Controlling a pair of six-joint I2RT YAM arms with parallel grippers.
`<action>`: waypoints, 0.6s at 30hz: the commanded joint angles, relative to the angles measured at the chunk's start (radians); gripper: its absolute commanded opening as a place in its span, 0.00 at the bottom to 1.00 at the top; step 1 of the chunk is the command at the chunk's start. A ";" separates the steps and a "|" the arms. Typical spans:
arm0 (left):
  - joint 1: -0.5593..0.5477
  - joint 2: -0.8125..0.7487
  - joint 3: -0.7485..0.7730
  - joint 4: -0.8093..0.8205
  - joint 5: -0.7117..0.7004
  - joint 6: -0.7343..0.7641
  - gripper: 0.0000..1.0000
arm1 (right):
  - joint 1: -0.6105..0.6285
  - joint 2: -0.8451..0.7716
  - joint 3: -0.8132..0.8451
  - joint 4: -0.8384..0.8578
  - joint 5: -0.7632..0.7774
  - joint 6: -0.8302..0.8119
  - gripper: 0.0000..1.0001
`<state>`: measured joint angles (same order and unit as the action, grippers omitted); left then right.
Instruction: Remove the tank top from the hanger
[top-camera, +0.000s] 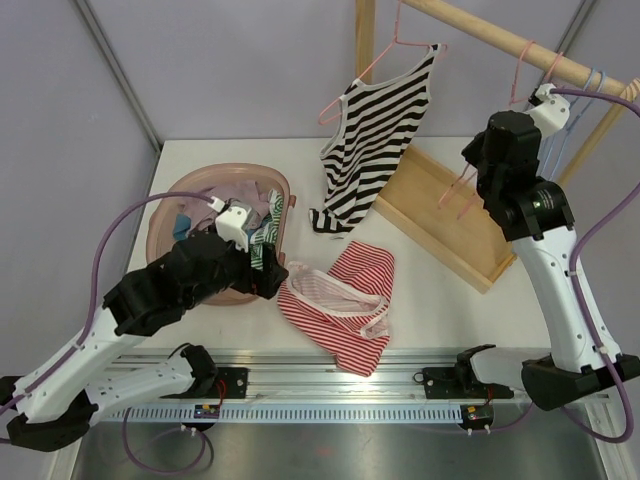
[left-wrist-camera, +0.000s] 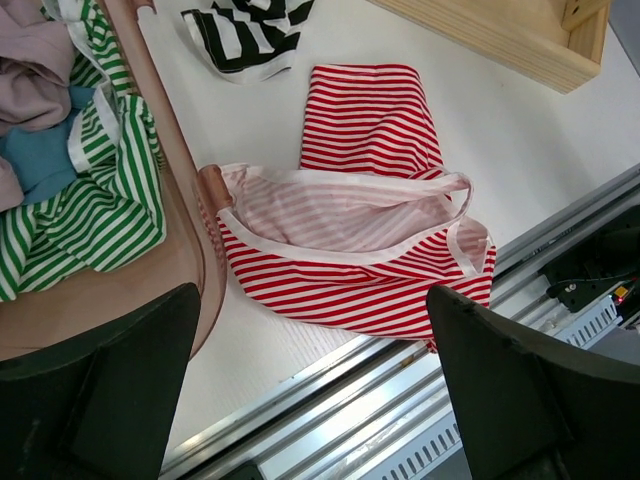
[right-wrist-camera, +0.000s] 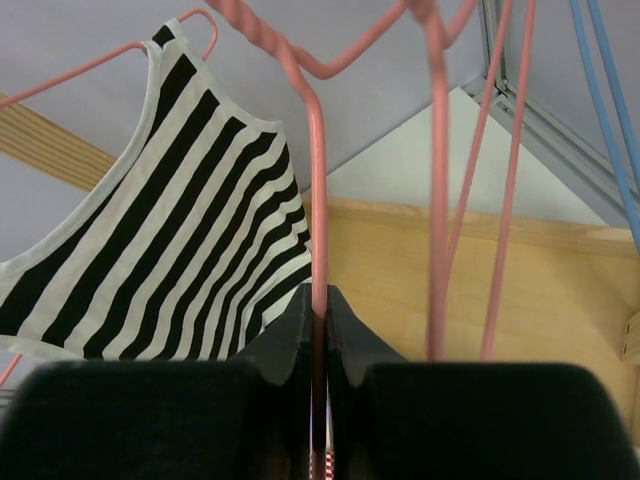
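Observation:
A black-and-white striped tank top (top-camera: 375, 140) hangs on a pink hanger (top-camera: 400, 45) from the wooden rail (top-camera: 500, 40); it also shows in the right wrist view (right-wrist-camera: 170, 230). Its hem lies on the table (left-wrist-camera: 245, 35). My right gripper (top-camera: 478, 188) is to the right of it, shut on the wire of a second, bare pink hanger (right-wrist-camera: 318, 180) with the jaws pinched together (right-wrist-camera: 319, 300). A red-and-white striped tank top (top-camera: 345, 300) lies crumpled on the table. My left gripper (top-camera: 268, 275) is open and empty just to the left of it.
A pink basket (top-camera: 175, 195) of clothes sits at the left, its rim (left-wrist-camera: 180, 150) beside my left fingers. The wooden rack base (top-camera: 440, 210) lies at the back right. Blue hangers (top-camera: 590, 85) hang on the rail at the far right. A metal rail (top-camera: 330, 385) runs along the near edge.

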<state>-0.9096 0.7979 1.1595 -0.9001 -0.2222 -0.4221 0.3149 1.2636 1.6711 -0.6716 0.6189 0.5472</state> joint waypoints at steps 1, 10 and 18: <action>-0.031 0.014 -0.055 0.104 0.011 -0.027 0.99 | 0.000 -0.075 -0.036 0.041 0.007 0.025 0.13; -0.169 0.145 -0.135 0.239 -0.087 -0.053 0.99 | 0.000 -0.173 -0.014 0.057 -0.192 -0.042 0.86; -0.301 0.380 -0.178 0.377 -0.132 -0.041 0.99 | 0.001 -0.283 0.007 -0.075 -0.660 -0.162 0.99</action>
<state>-1.1919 1.1160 1.0031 -0.6533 -0.3264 -0.4683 0.3141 1.0508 1.6634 -0.7025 0.2138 0.4534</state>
